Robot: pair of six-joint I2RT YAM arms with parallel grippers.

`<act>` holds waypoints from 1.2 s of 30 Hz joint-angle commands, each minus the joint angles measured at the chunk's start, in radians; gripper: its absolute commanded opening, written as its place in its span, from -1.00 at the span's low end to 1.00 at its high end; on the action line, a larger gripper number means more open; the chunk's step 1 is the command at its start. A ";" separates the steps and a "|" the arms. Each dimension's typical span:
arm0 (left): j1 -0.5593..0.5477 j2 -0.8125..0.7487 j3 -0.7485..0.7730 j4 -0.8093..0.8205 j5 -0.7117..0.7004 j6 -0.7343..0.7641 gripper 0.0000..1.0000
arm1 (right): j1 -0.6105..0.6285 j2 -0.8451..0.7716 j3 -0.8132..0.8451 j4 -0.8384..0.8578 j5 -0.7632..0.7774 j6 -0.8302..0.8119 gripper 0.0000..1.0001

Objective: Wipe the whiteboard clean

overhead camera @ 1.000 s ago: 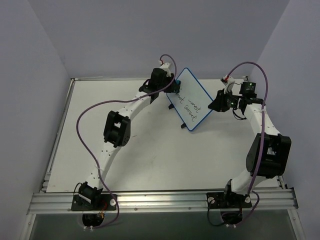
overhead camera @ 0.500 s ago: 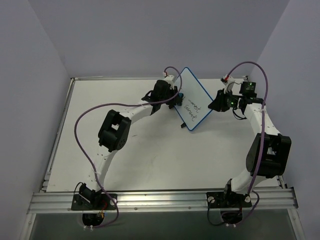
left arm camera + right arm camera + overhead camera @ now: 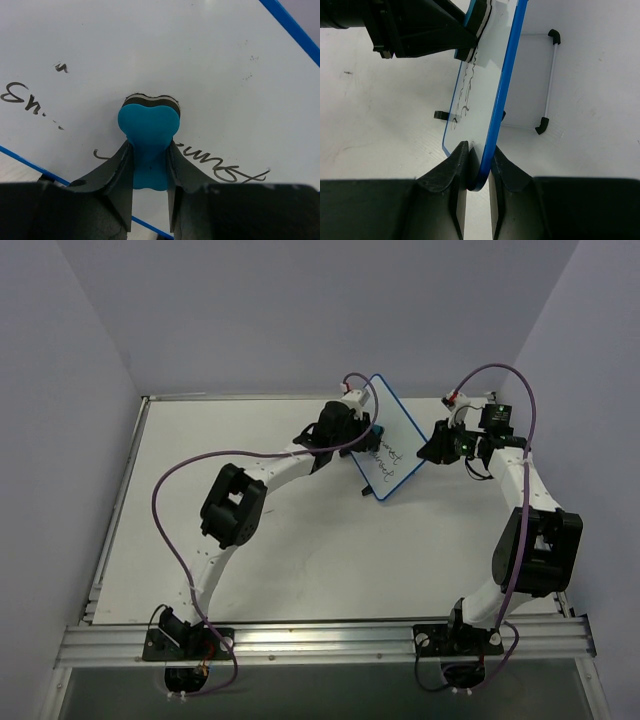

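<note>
The left gripper (image 3: 150,152) is clamped on a blue eraser (image 3: 148,122). Its jaws pinch the narrow waist, and the dark felt face lies flat against the whiteboard (image 3: 165,45). The right gripper (image 3: 479,156) is closed on the board's blue frame (image 3: 506,82) at a lower corner. It holds the board tilted up at the far middle of the table (image 3: 375,120), between the two arms (whether the board's feet touch the table I cannot tell).

The step in hand looks like wiping, and it is unfinished. A black handwritten word (image 3: 227,170) runs just below and to the right of the pad in the left wrist view. A broken fragment (image 3: 20,97) sits well to its left, near the frame.

To do it well, the pad should stay square to the surface, so the whole felt face drags rather than one edge. The likely best stroke goes down and across the nearer word first, then over to the fragment.

Pressure needs care, since the board is pinched at only one corner and a hard push far from that grip could swing it or slip it through the jaws. Light, overlapping passes with the right arm bracing firmly seem the safer course
</note>
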State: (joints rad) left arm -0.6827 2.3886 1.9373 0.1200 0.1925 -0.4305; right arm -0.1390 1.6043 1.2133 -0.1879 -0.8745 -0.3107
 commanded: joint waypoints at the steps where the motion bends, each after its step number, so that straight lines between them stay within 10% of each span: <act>1: 0.018 0.075 0.116 -0.014 0.044 -0.071 -0.95 | 0.056 -0.021 -0.018 -0.042 -0.069 -0.068 -1.00; 20: 0.152 0.357 0.535 -0.306 0.044 -0.162 -0.95 | 0.058 -0.024 -0.018 -0.031 -0.054 -0.065 -1.00; 36: 0.032 0.176 0.164 -0.020 0.194 -0.208 -0.95 | 0.059 -0.027 -0.021 -0.030 -0.058 -0.062 -1.00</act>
State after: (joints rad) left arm -0.5362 2.5896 2.1704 0.0608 0.2668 -0.6201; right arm -0.1181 1.6005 1.2129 -0.1669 -0.8787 -0.2989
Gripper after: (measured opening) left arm 0.329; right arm 0.154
